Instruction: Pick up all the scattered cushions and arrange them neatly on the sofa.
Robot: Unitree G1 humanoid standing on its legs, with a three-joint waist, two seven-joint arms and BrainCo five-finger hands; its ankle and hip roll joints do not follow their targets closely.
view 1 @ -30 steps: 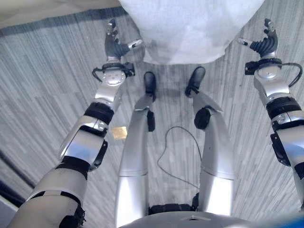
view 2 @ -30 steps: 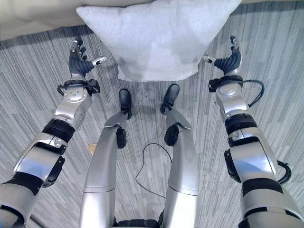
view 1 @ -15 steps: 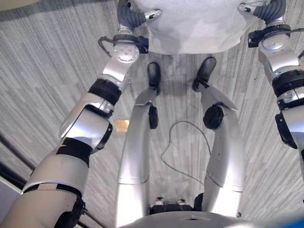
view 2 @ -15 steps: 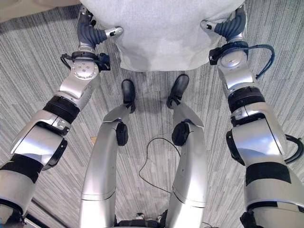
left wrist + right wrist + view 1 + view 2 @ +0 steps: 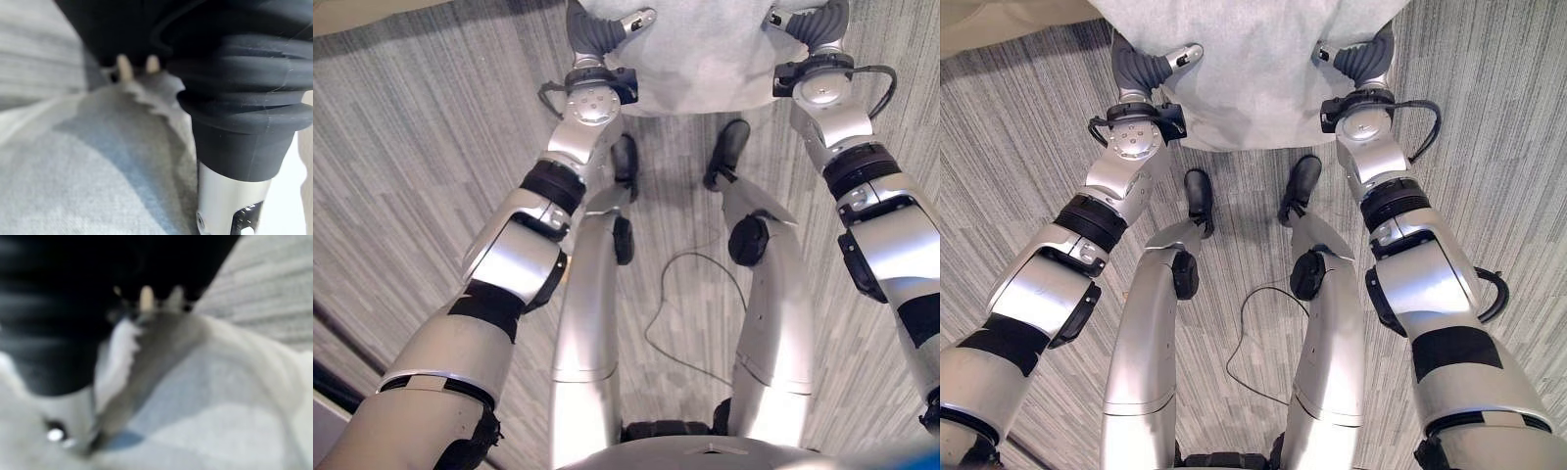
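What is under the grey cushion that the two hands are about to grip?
Around the cushion striped grey carpet shows, so it probably lies beneath. The left hand and right hand are at its sides; their fingers are hidden behind its edges.

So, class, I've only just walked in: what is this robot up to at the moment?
The robot is about to grip a light grey cushion between both hands, above a grey striped carpet. The left hand is on one side edge and the right hand on the other, thumbs lying on the fabric. Whether the fingers behind are curled cannot be seen. A pale sofa edge lies just ahead.
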